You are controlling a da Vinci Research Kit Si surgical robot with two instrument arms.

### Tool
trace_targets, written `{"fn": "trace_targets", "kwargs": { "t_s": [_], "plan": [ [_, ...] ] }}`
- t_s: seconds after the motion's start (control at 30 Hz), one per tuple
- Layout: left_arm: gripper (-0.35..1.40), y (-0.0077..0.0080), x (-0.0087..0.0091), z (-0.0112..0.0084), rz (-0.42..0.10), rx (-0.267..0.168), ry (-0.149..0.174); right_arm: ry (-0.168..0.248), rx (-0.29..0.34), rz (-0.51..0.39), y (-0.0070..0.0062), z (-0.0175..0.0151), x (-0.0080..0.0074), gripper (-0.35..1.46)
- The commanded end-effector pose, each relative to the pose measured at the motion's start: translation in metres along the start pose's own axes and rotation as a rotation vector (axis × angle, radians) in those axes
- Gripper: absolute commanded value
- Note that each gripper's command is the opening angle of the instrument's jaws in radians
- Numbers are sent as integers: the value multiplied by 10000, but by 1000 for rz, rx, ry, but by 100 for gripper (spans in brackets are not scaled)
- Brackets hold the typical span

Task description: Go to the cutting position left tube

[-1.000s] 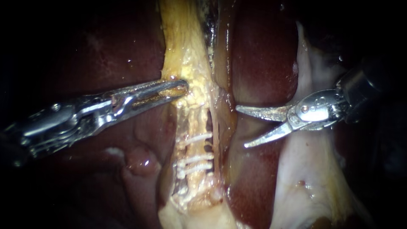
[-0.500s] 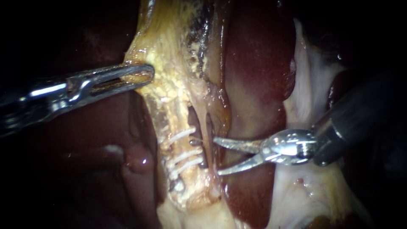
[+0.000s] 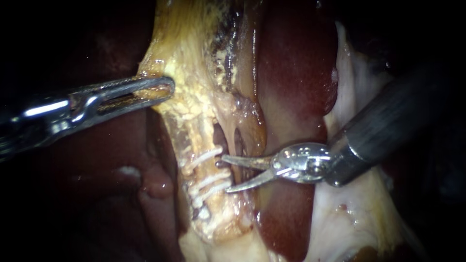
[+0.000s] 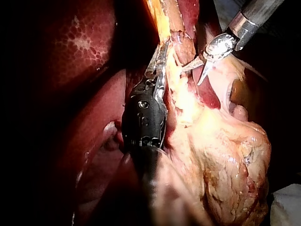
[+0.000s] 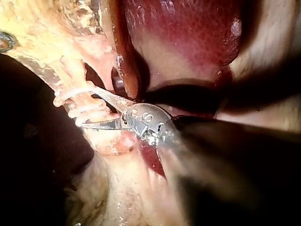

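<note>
Right instrument (image 3: 226,173): blades partly open, gripping nothing, tips just at 3 o'clock edge of left tube (image 3: 196,138), which sits at 8 o'clock from centre. Tips level with gap between upper clip (image 3: 204,157) and lower clips (image 3: 209,185).

Left instrument (image 3: 165,90), 10 o'clock: jaws closed on yellow tissue (image 3: 189,73) (likely traction).

Risks: blade snagging clip, nicking thin strand (image 3: 232,136) beside tube, grip slipping so target shifts.

No brand or label legible

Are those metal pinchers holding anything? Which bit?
The left instrument pinches the yellow tissue at its side edge, above the clips. The right instrument holds nothing; its jaws stand open.
</note>
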Motion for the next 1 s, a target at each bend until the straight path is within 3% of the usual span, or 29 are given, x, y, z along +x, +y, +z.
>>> {"fn": "trace_targets", "kwargs": {
  "t_s": [0.03,0.6,1.0],
  "plan": [
    [-35,-1,0,0,0,2,1,0,0,0,2,1,0,138],
    [-35,-1,1,1,1,1,0,-16,64,27,13,30,5,133],
    [-35,6,1,3,1,4,1,53,193,-8,8,20,24,126]
  ]
}}
